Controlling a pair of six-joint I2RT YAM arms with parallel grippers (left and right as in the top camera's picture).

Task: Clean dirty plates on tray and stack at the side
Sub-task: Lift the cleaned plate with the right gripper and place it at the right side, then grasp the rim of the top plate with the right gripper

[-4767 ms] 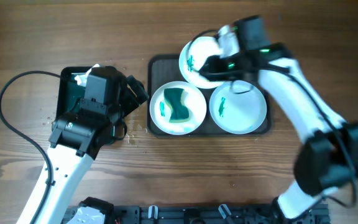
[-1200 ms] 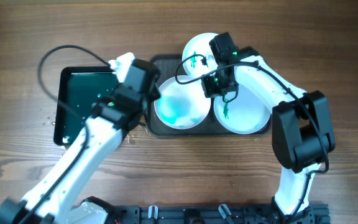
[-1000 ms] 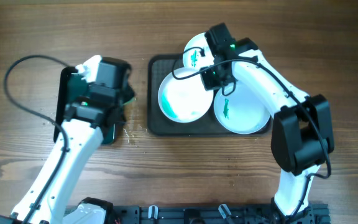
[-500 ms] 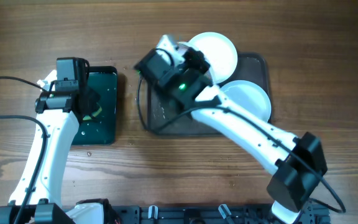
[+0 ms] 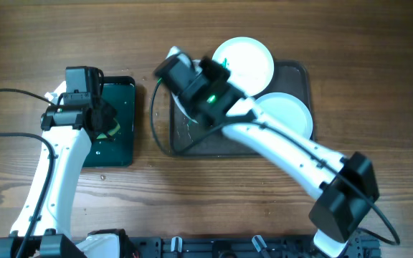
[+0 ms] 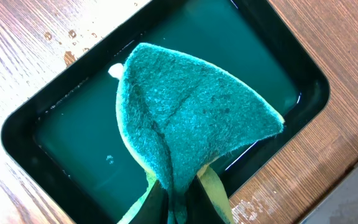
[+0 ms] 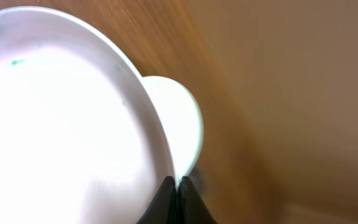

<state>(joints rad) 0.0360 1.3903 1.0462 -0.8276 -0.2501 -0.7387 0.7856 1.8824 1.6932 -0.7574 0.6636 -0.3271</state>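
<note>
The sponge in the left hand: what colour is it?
The sponge is teal green, clearest in the left wrist view.

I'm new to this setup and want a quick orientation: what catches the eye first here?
The teal sponge stands out most, pinched in the left claw above the small black tray of teal liquid on the left. Next, the right claw grips a white plate by its rim at the left end of the grey tray; a back plate and a right-hand plate lie on it.
</note>
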